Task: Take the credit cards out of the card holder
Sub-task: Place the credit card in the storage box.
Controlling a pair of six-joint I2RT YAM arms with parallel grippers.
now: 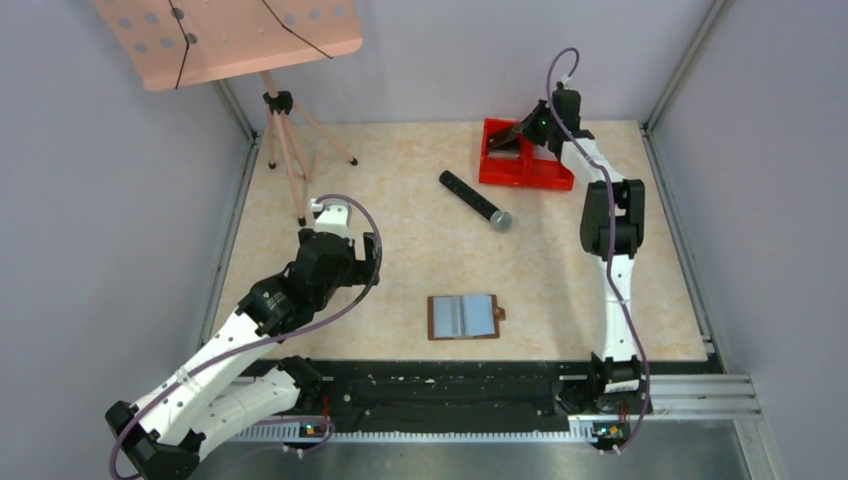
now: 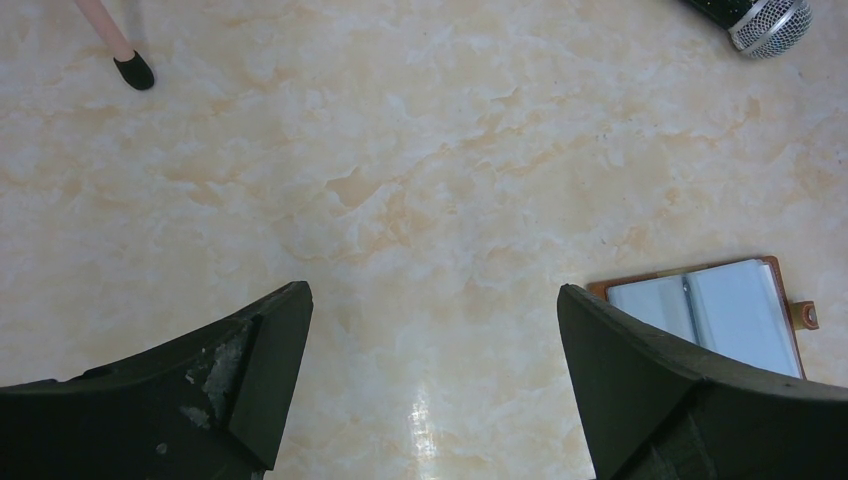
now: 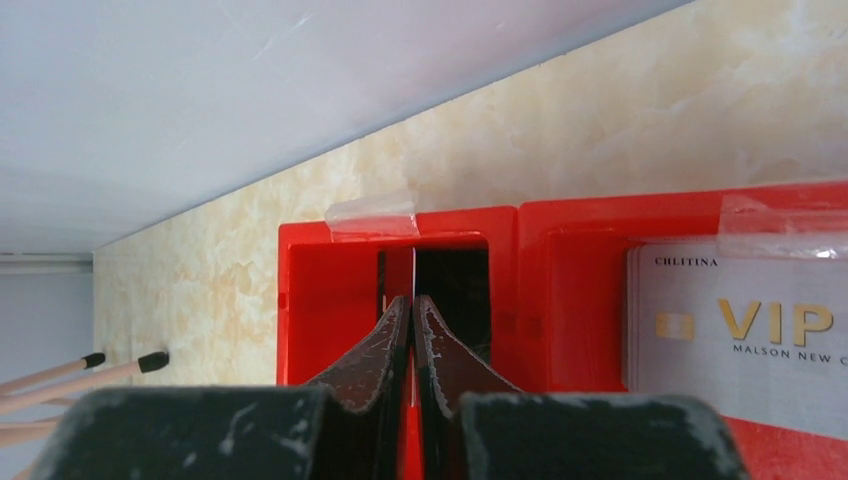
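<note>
The card holder (image 1: 465, 316) lies open and flat on the table near the front edge, brown with grey-blue pockets; it also shows in the left wrist view (image 2: 715, 305). My left gripper (image 1: 362, 262) is open and empty above bare table, left of the holder (image 2: 430, 292). My right gripper (image 1: 503, 143) is at the far side over the left compartment of the red twin bins (image 1: 545, 180). Its fingers are pressed together (image 3: 413, 300) on a thin card seen edge-on. A silver VIP credit card (image 3: 740, 330) lies in the right compartment.
A black microphone (image 1: 475, 200) lies between the holder and the bins. A tripod music stand (image 1: 285, 140) stands at the far left. Grey walls close in the table on three sides, and the bins (image 3: 300, 300) sit close to the back wall.
</note>
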